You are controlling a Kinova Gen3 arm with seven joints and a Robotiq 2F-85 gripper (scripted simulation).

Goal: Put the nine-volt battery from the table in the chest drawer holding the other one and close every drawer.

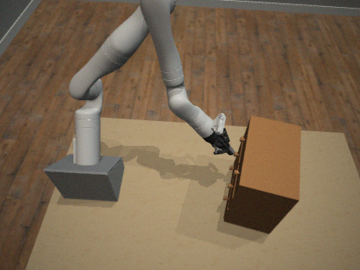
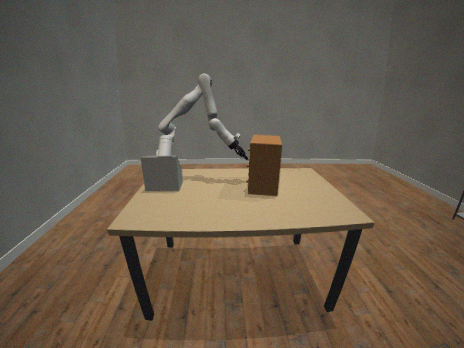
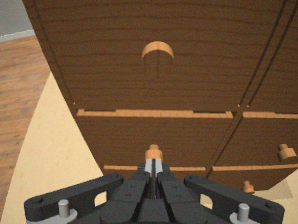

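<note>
Around the worktop (image 1: 147,233) (image 2: 240,212) we see a plank floor (image 1: 217,58) (image 2: 225,290) (image 3: 17,105), grey walls (image 2: 240,60) with pale skirting (image 2: 300,161), and at the far right a dark, thin-legged object (image 2: 458,206), partly cut off.

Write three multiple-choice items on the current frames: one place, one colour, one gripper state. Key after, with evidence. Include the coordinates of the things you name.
1. The gripper (image 1: 235,154) (image 2: 247,158) (image 3: 153,168) is:
A) over the gray block
B) at the chest's drawer front
C) below the table

2. The chest (image 1: 271,155) (image 2: 265,167) (image 3: 195,30) is:
A) orange-brown
B) blue
C) white

3. The fingers are:
A) wide open
B) shut on a battery
C) shut, nothing between them

Key:
1 B: the wrist view shows the fingertips at a middle-row knob (image 3: 154,150).
2 A: its top and side show orange-brown wood.
3 C: the fingertips meet in the wrist view, with no battery between them.
</note>
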